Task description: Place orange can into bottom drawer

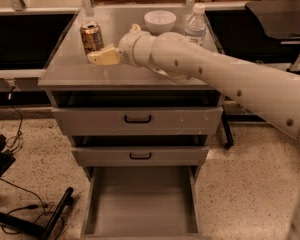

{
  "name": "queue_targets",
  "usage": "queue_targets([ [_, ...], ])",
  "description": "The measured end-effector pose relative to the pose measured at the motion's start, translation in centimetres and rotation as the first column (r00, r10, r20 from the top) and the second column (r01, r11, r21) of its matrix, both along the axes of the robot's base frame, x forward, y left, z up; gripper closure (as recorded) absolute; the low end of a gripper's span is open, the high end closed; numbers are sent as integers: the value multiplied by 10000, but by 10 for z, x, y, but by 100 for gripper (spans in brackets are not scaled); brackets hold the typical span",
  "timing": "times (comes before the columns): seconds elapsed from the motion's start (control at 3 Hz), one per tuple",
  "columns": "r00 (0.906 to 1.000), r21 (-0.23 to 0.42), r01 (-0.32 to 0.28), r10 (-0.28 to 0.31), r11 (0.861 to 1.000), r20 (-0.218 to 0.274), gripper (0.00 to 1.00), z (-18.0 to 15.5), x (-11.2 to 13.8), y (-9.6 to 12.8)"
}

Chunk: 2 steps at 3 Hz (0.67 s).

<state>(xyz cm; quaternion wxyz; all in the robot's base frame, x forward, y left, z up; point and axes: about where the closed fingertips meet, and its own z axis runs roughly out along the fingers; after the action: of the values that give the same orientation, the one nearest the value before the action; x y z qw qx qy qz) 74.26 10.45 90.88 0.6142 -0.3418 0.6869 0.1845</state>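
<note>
Gripper (103,57) sat just front-right of the upright orange can (91,37); how open it was, couldn't tell. Bottom drawer (140,204) stood open well below the can.

**Hidden & cut-off bits**

Gripper (99,58) sits nr the worktop's (70,70) left edge, just beside the orange can (92,37); can't tell whether they touch. Can's markings are too small to read. Arm (215,76) covers the worktop's middle & front-right and runs out of frame at right. Water bottle (195,26) at back-right corner: lower part is behind the arm, label unreadable. White bowl (160,20) at back edge: foot partly behind the arm. Bottom drawer (140,206): front cut off by the frame's lower edge.
</note>
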Motion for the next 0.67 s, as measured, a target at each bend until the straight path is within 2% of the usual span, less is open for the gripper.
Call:
queue_targets([
  [0.33, 9969, 215, 637, -626, 9977, -484, 0, -15, 33, 10],
  [0.67, 9940, 422, 925, -898, 9948, -626, 0, -22, 62, 20],
])
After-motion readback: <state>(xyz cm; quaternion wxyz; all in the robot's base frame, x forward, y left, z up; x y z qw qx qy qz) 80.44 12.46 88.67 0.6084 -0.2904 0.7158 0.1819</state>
